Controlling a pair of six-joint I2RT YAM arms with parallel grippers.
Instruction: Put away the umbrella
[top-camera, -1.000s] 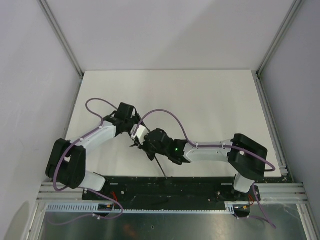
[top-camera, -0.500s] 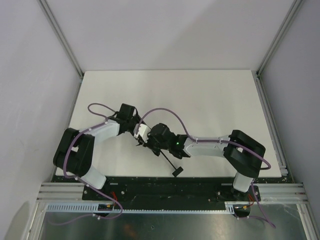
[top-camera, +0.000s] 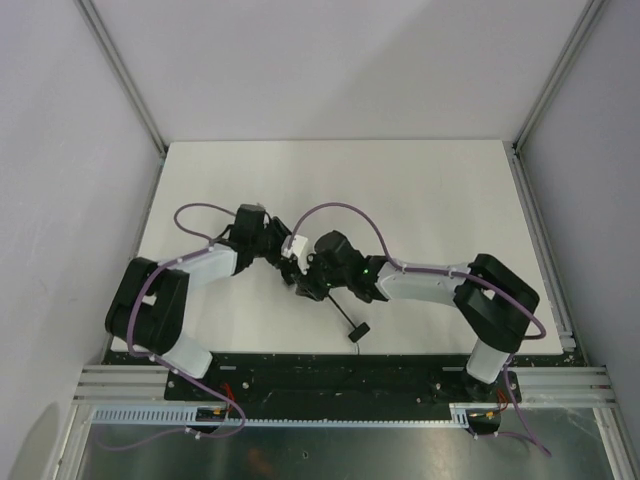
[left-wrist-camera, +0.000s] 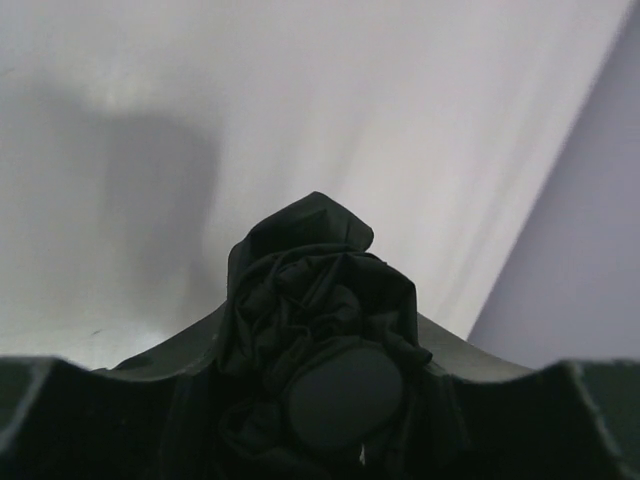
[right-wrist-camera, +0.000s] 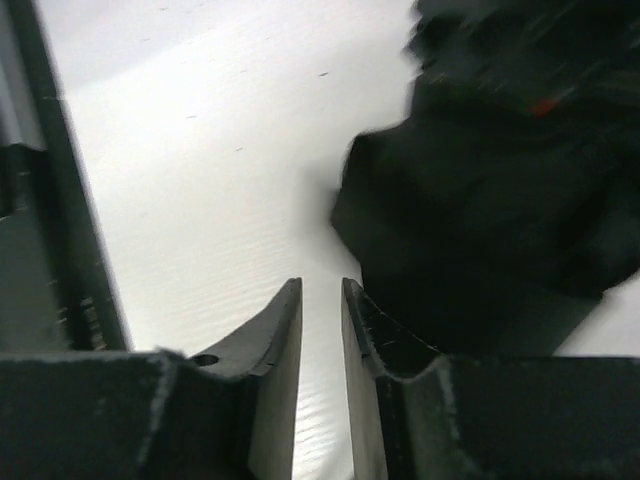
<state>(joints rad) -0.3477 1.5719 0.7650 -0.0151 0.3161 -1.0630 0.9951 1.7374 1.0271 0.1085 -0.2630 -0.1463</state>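
Note:
The black umbrella lies collapsed near the table's front middle. Its thin shaft runs down-right to a small black handle. In the left wrist view its bunched canopy fabric and round cap sit between the jaws. My left gripper is shut on that bundle. My right gripper is just beside it, with its fingers a narrow gap apart and only bare table between them. A dark blurred mass lies right of its fingertips; I cannot tell whether it is fabric or the other gripper.
The white table is walled by grey panels at the back and sides. Purple cables loop over both arms. A black base rail runs along the near edge.
Both grippers have moved a little with the umbrella. Its shaft has swung, so the handle went from the base rail out onto the white table.

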